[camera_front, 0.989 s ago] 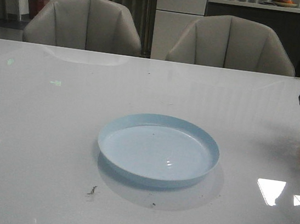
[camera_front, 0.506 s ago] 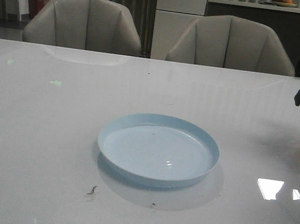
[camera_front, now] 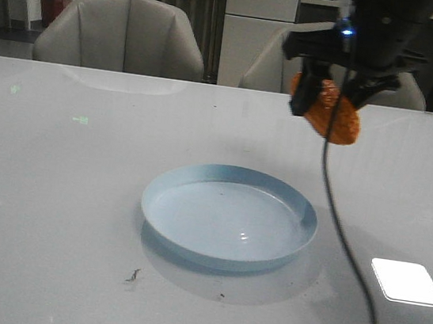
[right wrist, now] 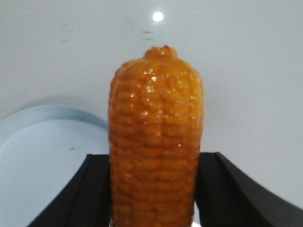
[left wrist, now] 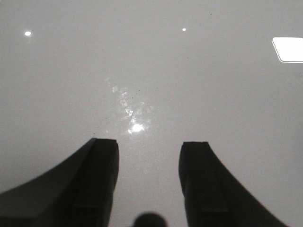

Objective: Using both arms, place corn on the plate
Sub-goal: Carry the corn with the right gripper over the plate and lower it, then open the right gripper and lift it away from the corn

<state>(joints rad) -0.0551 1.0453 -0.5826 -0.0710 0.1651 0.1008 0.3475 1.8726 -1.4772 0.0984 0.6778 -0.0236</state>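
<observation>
The pale blue plate (camera_front: 228,216) lies on the white table in the middle of the front view; its edge also shows in the right wrist view (right wrist: 42,156). My right gripper (camera_front: 326,99) is shut on the orange corn (camera_front: 336,114) and holds it in the air beyond the plate's far right rim. In the right wrist view the corn (right wrist: 155,142) fills the gap between the black fingers (right wrist: 92,194), its tapered end pointing away. My left gripper (left wrist: 148,151) is open and empty over bare table; it does not show in the front view.
Two grey chairs (camera_front: 121,34) stand behind the table's far edge. The right arm's black cable (camera_front: 341,242) hangs down past the plate's right side. A bright light reflection (camera_front: 407,281) lies on the table at the right.
The right arm has swung in from the right edge of the front view to above and behind the plate, carrying the corn. The plate has not moved.
</observation>
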